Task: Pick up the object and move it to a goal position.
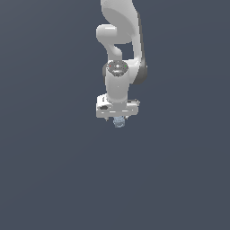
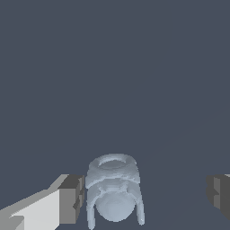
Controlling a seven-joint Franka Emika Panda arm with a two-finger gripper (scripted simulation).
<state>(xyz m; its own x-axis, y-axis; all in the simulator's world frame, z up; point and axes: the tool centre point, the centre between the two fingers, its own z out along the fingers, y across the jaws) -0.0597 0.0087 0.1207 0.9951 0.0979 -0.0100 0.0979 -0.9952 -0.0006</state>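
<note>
Straddling the ridged grey-blue object with the hand, fingers spread apart, one nearly touching. Pre-grasp step; next needs closing, then lifting toward goal.

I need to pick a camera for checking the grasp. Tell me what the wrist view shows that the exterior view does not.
Only the wrist view shows the claw with its fingers spread wide, and the object's ridged shell with a rounded lump inside, close beside one finger and well clear of the other.

Only the exterior view shows the white arm reaching down and the claw's body.

Both show the pale grey-blue object at the claw and the plain dark grey surface.
</note>
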